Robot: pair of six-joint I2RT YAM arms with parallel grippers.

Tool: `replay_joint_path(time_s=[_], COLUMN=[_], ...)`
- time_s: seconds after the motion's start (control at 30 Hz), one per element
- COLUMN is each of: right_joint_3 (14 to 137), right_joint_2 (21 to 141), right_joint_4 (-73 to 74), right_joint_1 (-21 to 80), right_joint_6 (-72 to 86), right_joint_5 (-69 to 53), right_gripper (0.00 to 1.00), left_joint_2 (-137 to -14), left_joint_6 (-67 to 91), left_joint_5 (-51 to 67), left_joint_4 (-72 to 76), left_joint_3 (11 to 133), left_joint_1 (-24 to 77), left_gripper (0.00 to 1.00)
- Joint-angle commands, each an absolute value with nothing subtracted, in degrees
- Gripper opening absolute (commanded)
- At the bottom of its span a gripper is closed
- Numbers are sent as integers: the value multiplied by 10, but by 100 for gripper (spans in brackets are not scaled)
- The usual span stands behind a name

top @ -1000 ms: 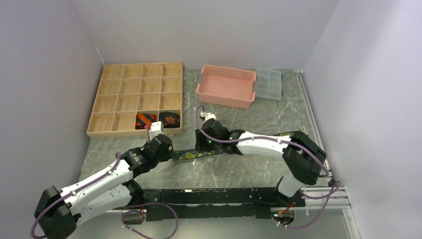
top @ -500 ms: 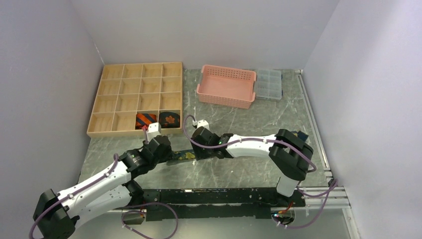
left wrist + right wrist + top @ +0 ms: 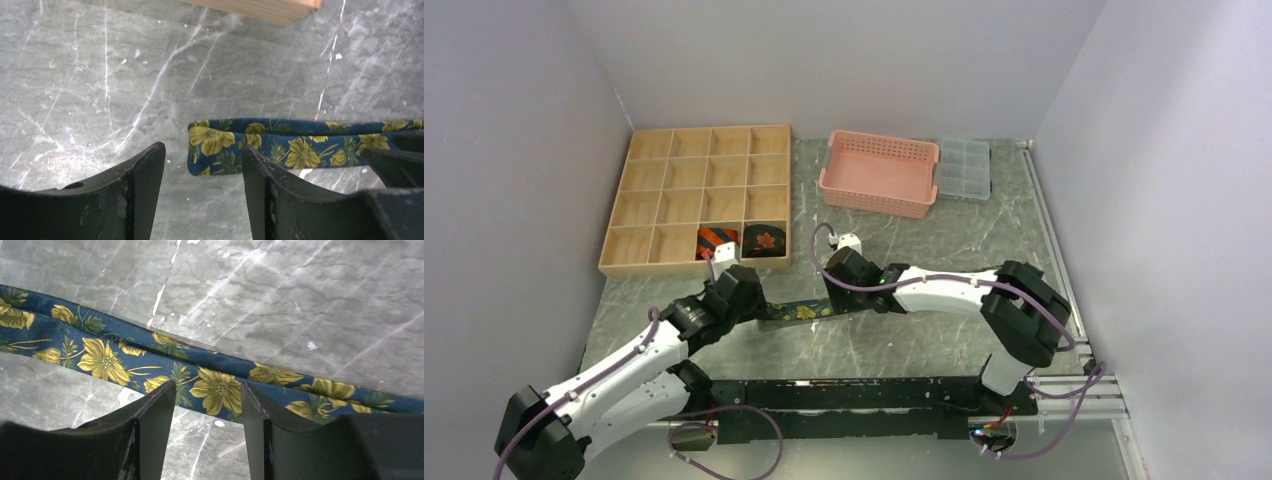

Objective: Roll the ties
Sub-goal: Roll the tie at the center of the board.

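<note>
On grey marble (image 3: pixel 904 350) between pale walls (image 3: pixel 824 60) lies the floral tie (image 3: pixel 280 147); left claw (image 3: pixel 202 152) and right claw (image 3: pixel 206 387) spread.

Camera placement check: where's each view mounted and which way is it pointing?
Top external: fixed above and behind the bases, looking down over the table; shows left arm, right arm, wooden tray, pink basket, floral tie.
Left wrist: on the left arm, looking down at the tie's end; left jaws open, low in frame.
Right wrist: on the right arm, looking down at the tie's mid-length; right jaws open, tie showing between them.
Shared: both wrist views show the same floral tie, different stretches.
</note>
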State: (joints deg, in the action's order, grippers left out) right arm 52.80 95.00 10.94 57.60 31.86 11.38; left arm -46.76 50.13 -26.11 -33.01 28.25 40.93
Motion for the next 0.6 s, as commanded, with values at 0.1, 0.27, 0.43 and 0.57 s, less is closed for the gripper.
replay_joint_path(time_s=[0.1, 0.27, 0.43, 0.57], right_joint_3=[517, 497, 481, 481], right_joint_2=[894, 880, 861, 857], right_joint_4=[105, 64, 21, 8], right_joint_1=[571, 554, 545, 544], right_joint_6=[305, 307, 304, 297], right_joint_5=[106, 29, -23, -44], right_gripper=[55, 56, 56, 56], left_joint_2=[-490, -499, -576, -593], left_joint_6=[432, 415, 358, 360], left_joint_5=[-122, -29, 137, 189], left_joint_4=[-317, -378, -394, -386], left_joint_3=[313, 365, 426, 421], left_joint_1=[296, 247, 178, 144], left_gripper=[64, 79, 78, 75])
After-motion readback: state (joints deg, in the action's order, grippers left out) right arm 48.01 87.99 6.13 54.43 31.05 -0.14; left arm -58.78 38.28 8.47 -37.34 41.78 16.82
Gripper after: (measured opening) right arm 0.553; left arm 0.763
